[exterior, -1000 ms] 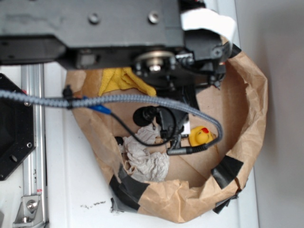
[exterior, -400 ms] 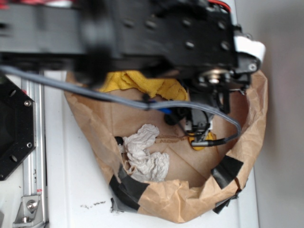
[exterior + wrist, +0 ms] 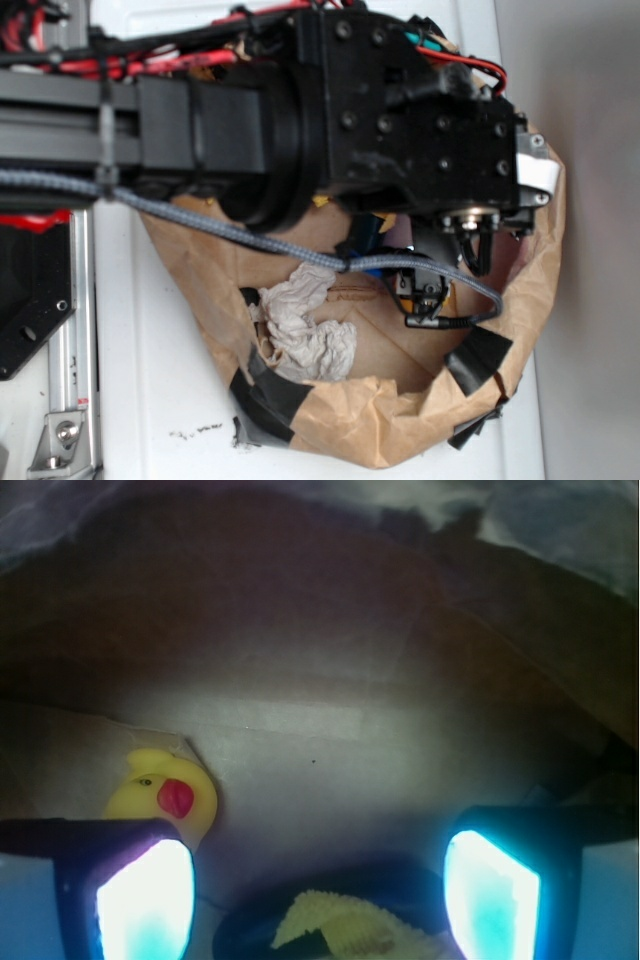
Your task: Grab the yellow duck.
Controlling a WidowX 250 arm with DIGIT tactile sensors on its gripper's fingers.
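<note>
Fills the upper half of the exterior view as a black arm (image 3: 350, 120), stretched over the crumpled brown paper wall (image 3: 545, 250) so the tool end can hang inside the ring. Stands as a low barrier, patched with black tape (image 3: 480, 360), probably to keep loose things from rolling off. Lies well clear against the paper wall on the side away from the tool: a crumpled grey-white cloth (image 3: 305, 330), no obstacle to the reach.

Points down at the cardboard floor with the gripper (image 3: 315, 880), spread wide, both fingers (image 3: 145, 900) glowing at the bottom corners of the wrist view and a crumpled yellow cloth showing between them. Looks like an approach posture, opened ahead of the grasp.

Sits on the floor, upright, red beak toward the camera: the yellow duck (image 3: 165, 800), just above the fingertip at the picture's left, not centred in the gap. Hidden under the tool in the exterior view. Calls, by this judgement, for a sideways shift toward the duck before closing; otherwise risks knocking it away.
</note>
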